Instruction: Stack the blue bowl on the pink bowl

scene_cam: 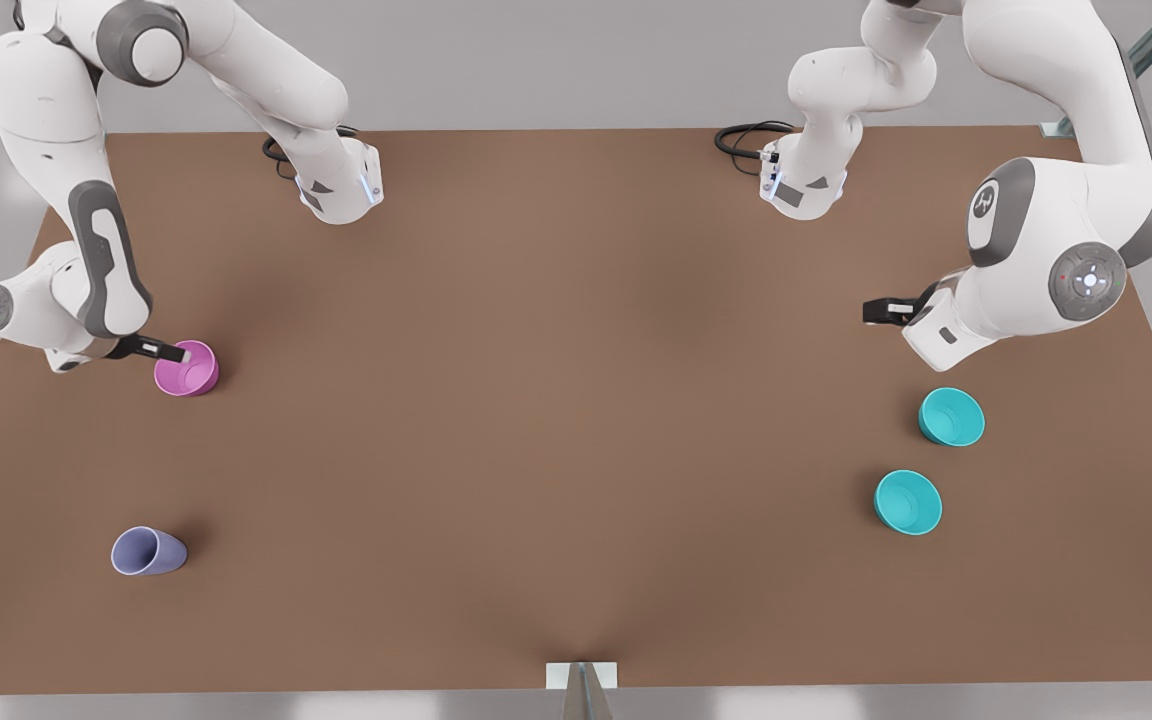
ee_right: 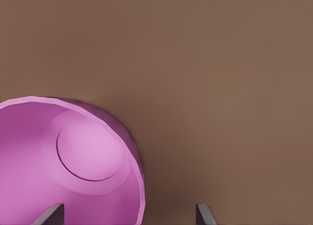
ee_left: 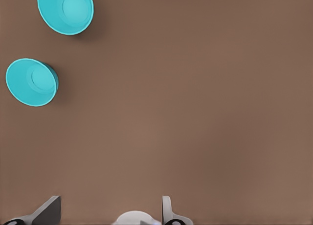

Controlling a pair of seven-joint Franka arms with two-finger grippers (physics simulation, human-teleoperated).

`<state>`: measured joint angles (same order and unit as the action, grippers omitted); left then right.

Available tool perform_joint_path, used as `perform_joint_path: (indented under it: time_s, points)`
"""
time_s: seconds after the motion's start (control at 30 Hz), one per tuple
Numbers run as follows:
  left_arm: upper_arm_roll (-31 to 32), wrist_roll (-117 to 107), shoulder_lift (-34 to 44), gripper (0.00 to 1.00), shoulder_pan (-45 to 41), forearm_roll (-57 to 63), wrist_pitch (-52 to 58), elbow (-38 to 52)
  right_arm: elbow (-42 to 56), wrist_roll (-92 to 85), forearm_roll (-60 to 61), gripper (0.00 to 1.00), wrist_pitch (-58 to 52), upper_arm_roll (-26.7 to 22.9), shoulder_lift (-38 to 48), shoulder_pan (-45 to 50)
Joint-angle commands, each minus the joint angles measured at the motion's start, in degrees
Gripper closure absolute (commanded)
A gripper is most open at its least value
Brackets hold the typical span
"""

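2 teal bowls (scene_cam: 951, 417) upright; pink bowl (scene_cam: 186, 368) opens upward.

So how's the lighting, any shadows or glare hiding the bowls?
Front view: even, soft light, no glare; faint shadows beside the pink bowl and lavender cup. Left wrist view: both teal bowls crisp. Right wrist view: soft shadow hugs the pink bowl's wall.

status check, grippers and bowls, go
Right gripper open astride pink bowl rim. Left gripper open, clear of both blue bowls. Nothing stacked, path open.
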<state>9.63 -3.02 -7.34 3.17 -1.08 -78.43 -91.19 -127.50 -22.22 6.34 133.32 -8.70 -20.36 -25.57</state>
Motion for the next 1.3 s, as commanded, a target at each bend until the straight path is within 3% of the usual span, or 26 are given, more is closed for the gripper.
perform_joint_path:
  time_s: [0.0,0.1,0.23,0.3,0.53,0.63,0.67,0.7,0.77,0.9,1.1,1.2,1.23,1.27]
  points:
    - [0.04,-0.05,0.05,0.0,0.0,0.03,0.73,0.05,-0.38,-6.17,1.39,0.01,2.03,0.0,-0.12,-0.01]
    - [0.04,-0.05,0.05,0.0,-0.09,0.03,0.82,-0.04,-1.35,-6.26,1.39,0.17,1.94,0.0,-0.47,-0.01]
    - [0.04,-0.05,0.05,0.0,-0.09,0.03,0.82,0.05,-1.26,-6.26,1.39,0.63,1.33,0.17,-1.35,-0.01]
    - [0.04,-0.05,0.05,0.0,-0.09,0.03,0.82,0.05,-0.74,-6.17,1.39,0.79,-0.69,0.43,-1.09,0.08]
    - [0.04,-0.05,0.14,0.0,-0.09,0.03,1.0,0.05,2.69,-5.21,8.59,0.79,-17.38,0.61,6.2,5.95]
    - [0.04,-0.05,0.05,0.0,-0.18,0.03,1.0,0.05,2.78,12.52,17.03,0.79,-20.2,0.61,7.62,22.82]
    - [0.04,-0.05,0.05,0.0,-0.18,0.03,1.0,0.05,3.48,22.18,23.08,0.79,-19.85,0.61,7.53,32.3]
    - [0.04,-0.05,0.05,0.0,-0.18,0.03,1.0,-0.04,7.34,32.04,26.17,0.79,-18.45,0.7,4.81,40.32]
    - [0.04,-0.32,0.05,0.0,-0.35,0.03,1.0,0.05,23.67,54.08,35.14,0.79,-18.36,0.7,-9.76,52.0]
    - [-0.05,-0.14,-1.62,0.0,0.26,0.12,1.17,0.14,51.81,89.27,36.9,0.79,-18.36,3.77,-28.32,58.79]
    - [-0.31,-0.84,-2.5,0.0,5.18,0.2,0.73,1.89,60.79,94.29,37.61,0.79,-17.83,3.95,-37.56,59.67]
    - [-0.31,-1.91,-8.3,0.0,9.39,1.52,-4.0,6.55,60.79,94.02,37.69,0.79,-17.04,4.04,-38.61,59.67]
    - [-0.31,4.31,-9.52,0.0,12.29,1.44,-7.08,6.55,60.88,93.85,37.61,0.39,-17.04,4.04,-38.61,59.67]
    - [-0.4,13.46,-13.3,0.0,17.13,1.26,-13.41,6.46,60.88,93.85,37.69,0.07,-17.04,4.04,-38.53,59.67]
